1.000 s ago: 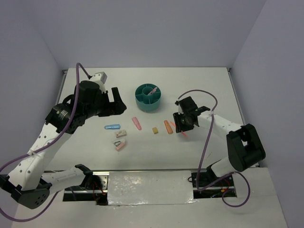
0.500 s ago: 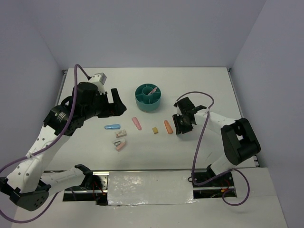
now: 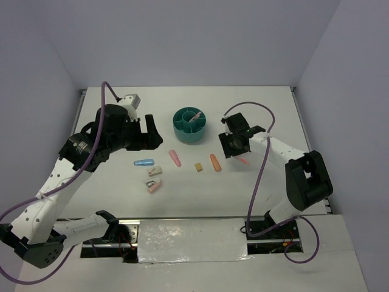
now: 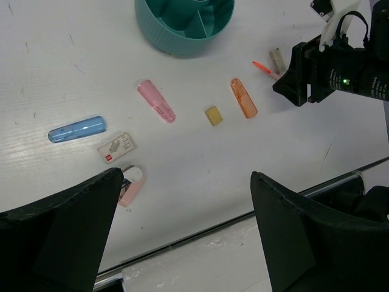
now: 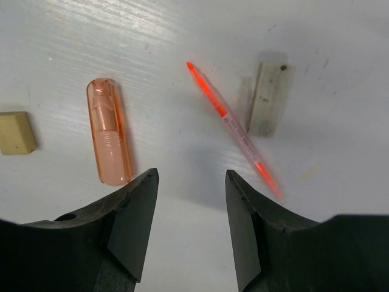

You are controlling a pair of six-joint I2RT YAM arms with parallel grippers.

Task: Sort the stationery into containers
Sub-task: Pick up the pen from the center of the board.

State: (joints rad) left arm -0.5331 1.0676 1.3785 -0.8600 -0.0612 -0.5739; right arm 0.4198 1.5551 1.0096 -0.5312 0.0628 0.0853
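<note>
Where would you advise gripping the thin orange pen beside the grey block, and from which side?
I would take the pen on its rear half, clear of the grey block, from straight above with jaws across the shaft: it lies flat and diagonal.

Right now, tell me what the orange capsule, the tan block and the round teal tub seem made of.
Orange capsule-shaped piece: translucent glossy plastic, probably; light passes through. Small tan block: matte, likely rubber eraser. Round teal tub: opaque moulded plastic, ribbed wall.
</note>
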